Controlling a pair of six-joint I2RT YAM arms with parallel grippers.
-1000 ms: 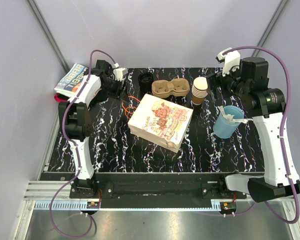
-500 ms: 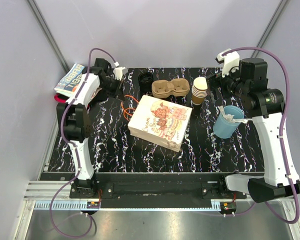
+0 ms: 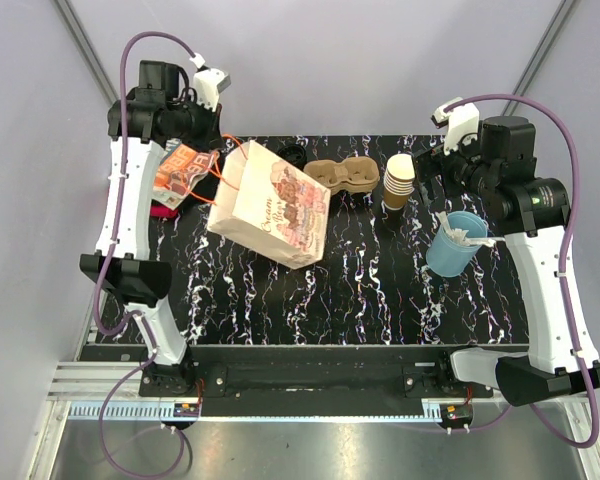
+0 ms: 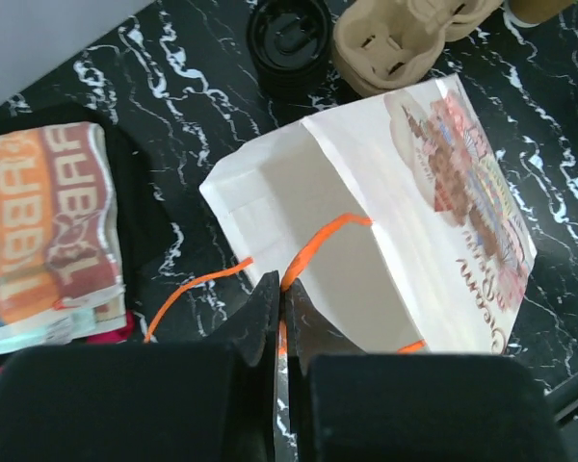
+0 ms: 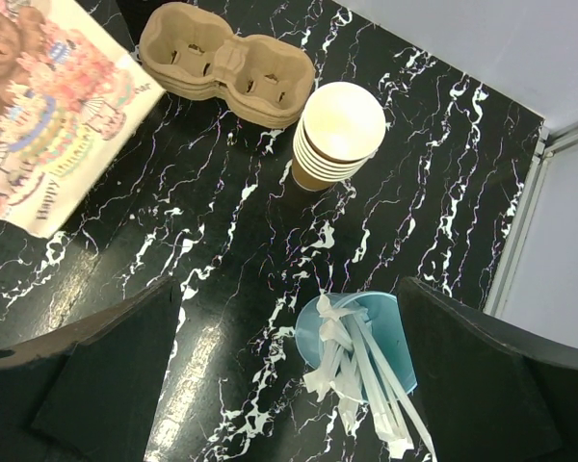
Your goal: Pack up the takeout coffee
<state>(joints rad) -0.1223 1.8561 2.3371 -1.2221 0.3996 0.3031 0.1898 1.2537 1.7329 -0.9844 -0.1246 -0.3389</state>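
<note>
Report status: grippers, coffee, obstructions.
Left gripper jaws shut on orange bag handle, paper bag hanging. Right gripper open, empty. No lidded coffee in view; stacked cups and lids on table. Cup carrier beside them.

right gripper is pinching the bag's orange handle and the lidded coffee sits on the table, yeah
No: the left gripper pinches the bag's orange handle, as the left wrist view shows. No lidded coffee is in view on the table.

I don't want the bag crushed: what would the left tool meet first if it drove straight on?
The paper bag, its white side just ahead of the left tool; depth is unclear.
</note>
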